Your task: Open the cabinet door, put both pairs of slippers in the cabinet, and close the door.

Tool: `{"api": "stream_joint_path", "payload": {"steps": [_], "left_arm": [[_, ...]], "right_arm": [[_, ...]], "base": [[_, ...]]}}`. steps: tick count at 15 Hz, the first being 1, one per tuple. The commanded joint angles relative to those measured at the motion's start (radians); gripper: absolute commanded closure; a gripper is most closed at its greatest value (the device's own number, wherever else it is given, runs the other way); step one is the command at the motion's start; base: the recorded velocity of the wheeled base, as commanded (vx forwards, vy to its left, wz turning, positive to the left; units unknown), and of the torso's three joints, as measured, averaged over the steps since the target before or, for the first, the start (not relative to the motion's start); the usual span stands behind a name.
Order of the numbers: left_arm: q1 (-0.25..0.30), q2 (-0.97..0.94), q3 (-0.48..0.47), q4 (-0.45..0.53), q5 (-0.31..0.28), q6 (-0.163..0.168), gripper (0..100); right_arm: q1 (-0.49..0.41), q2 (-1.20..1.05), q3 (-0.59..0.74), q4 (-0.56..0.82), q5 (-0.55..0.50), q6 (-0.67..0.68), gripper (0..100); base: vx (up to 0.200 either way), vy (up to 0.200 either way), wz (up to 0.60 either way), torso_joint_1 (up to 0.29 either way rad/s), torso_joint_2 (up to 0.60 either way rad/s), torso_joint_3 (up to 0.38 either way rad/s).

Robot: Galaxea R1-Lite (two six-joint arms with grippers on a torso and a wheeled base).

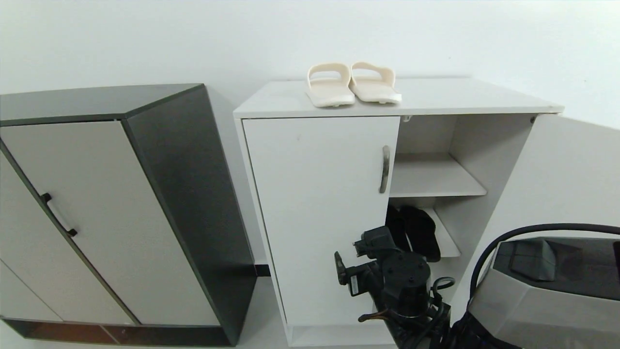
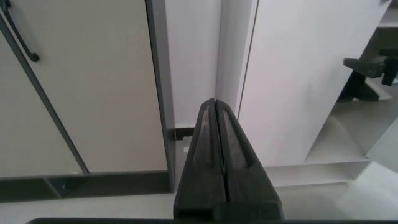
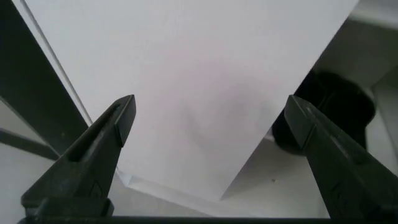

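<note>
- My right gripper [image 3: 210,102] is released, jaws spread wide. It sits low in front of the shut door [image 1: 319,203] of the white cabinet [image 1: 484,97], just beside the black slippers [image 1: 420,231].
- My left gripper [image 2: 216,112] is clenched on nothing, facing the gap between the dark cabinet [image 1: 189,194] and the white one.
- The black pair lies on the lower shelf [image 1: 450,247], so I judge it placed. The beige slippers [image 1: 352,84] on the cabinet's top come next.
- To do this well, I'd back the right arm clear of the door edge before lifting. Then I'd pinch both beige straps together and carry them to the upper shelf [image 1: 431,177].
- Count: 2 pairs, 4 slippers; 2 cabinets; 2 shelves showing; 1 shut door and 1 open door [image 1: 571,184] on the white cabinet.
</note>
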Motion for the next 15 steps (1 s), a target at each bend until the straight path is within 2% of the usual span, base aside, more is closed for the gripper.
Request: {"api": "stream_joint_path", "payload": {"steps": [1,8,15], "left_arm": [[0.0,0.002,0.0,0.0,-0.001,-0.001,100],[0.0,0.002,0.0,0.0,0.0,-0.001,100],[0.0,0.002,0.0,0.0,0.0,-0.001,100]], "right_arm": [[0.007,-0.02,0.006,-0.001,0.0,0.0,0],[0.007,-0.024,0.02,-0.001,0.0,0.0,0],[0.007,-0.023,0.024,0.0,0.0,0.0,0]], "base": [[0.0,0.0,0.0,0.11,-0.49,-0.359],[0.0,0.0,0.0,0.136,-0.46,-0.331],[0.0,0.0,0.0,0.186,-0.5,-0.315]]}}
